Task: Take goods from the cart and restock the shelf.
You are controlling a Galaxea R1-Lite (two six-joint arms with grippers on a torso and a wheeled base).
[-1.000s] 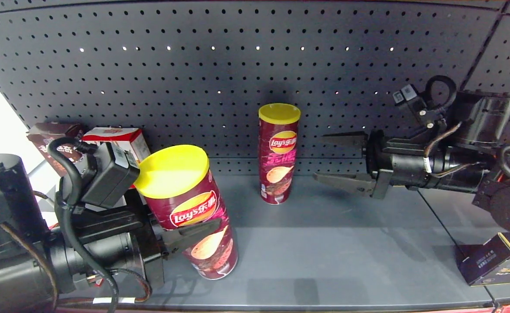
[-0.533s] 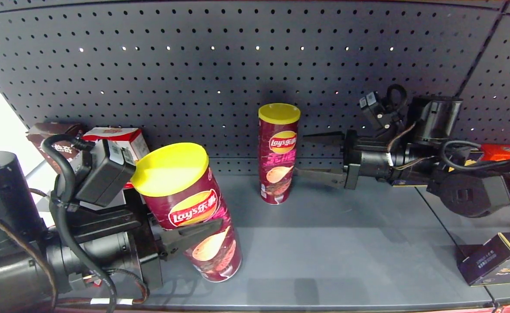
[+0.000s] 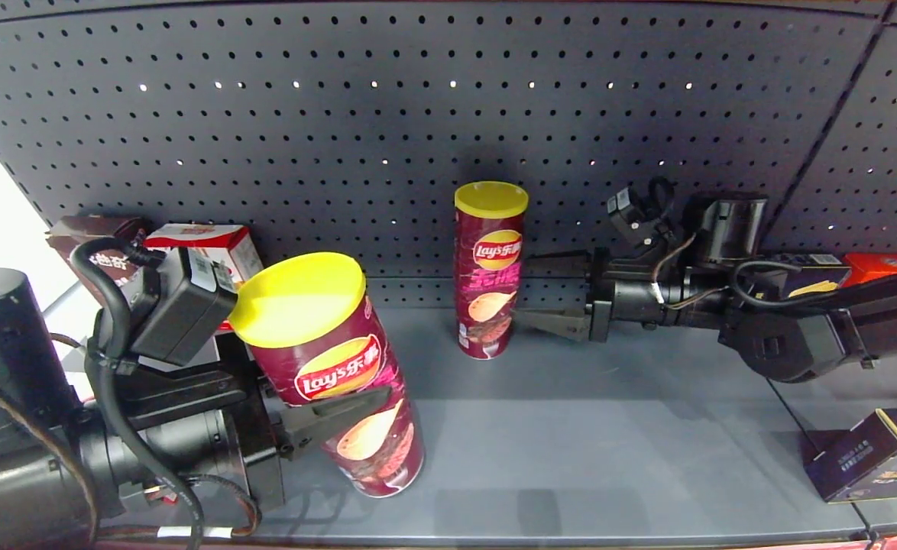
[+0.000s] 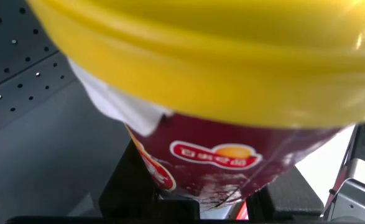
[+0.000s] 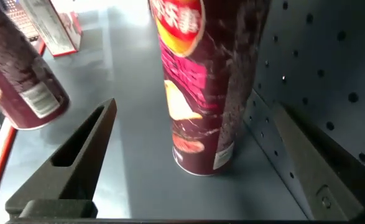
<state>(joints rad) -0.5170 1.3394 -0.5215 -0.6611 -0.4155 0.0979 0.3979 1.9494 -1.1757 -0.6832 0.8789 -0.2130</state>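
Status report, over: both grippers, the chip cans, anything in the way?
Left gripper shut on tilted can. Right gripper open, just short of upright can. No obstacle seen nearby.

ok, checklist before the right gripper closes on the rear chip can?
1. Right gripper open: ok, fingers lined up with the can, apart from it.
2. Rear maroon cardboard chip can with yellow lid upright on the grey metal shelf: ok.
3. Can just ahead of the fingertips: ok, nearer the pegboard-side one.
4. Far finger clear of the grey pegboard: cannot tell.
5. Left gripper shut on the front maroon yellow-lidded can: ok, but the can is tilted.
6. Gap between the cans: ok.
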